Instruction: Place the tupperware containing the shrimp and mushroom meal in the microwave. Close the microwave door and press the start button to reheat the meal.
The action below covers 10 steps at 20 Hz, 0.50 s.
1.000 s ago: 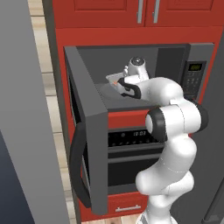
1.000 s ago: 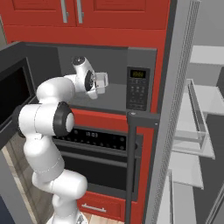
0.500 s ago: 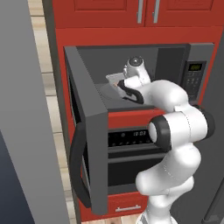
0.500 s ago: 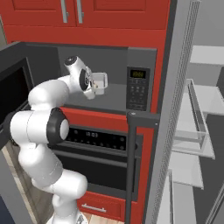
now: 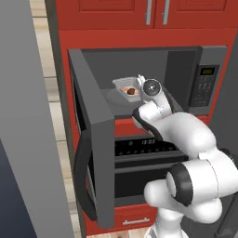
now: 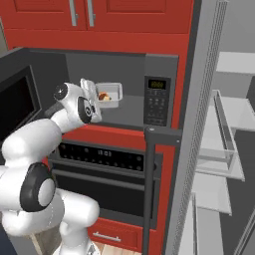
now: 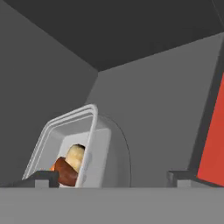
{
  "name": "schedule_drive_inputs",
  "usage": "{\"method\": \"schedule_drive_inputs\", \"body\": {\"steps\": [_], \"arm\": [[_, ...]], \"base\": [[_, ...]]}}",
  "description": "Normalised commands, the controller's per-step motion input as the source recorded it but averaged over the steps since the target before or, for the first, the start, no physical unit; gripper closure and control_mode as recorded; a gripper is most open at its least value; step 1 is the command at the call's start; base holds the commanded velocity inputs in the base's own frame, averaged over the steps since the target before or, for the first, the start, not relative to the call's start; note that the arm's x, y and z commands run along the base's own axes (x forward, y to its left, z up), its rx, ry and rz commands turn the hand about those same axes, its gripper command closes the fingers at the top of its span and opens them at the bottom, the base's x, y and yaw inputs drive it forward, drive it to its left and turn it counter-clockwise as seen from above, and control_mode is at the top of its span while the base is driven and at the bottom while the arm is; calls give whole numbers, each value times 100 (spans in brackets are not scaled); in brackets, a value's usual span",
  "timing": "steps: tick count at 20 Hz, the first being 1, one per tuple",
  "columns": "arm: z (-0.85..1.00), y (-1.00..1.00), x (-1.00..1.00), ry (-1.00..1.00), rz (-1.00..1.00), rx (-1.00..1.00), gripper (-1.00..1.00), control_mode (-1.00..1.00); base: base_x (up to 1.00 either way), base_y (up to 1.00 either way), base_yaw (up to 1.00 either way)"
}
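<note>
Since a second ago the gripper (image 7: 109, 177) has let go and stands wide apart; the tupperware (image 5: 128, 89) with its shrimp and mushroom meal (image 5: 130, 91) sits on the microwave (image 6: 159, 69) floor, near its middle. Placing looks finished. Next, I'd say: withdraw, swing the microwave door (image 5: 93, 139) shut. The keypad's writing is too small to read.

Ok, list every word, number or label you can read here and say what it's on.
Microwave display: green digits, too small to read.
Microwave keypad: button markings, too blurred to read.
Oven control strip: pale digits, too blurred to read.
Tupperware: no lettering visible.
</note>
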Motion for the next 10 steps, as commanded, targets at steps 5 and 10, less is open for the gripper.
{"method": "schedule_drive_inputs", "body": {"steps": [5,10], "arm": [[46,0,-100,-5,1,-7,-100,-100],[56,0,-100,4,11,-11,-100,-100]], "base": [[0,0,0],[0,0,0]]}}
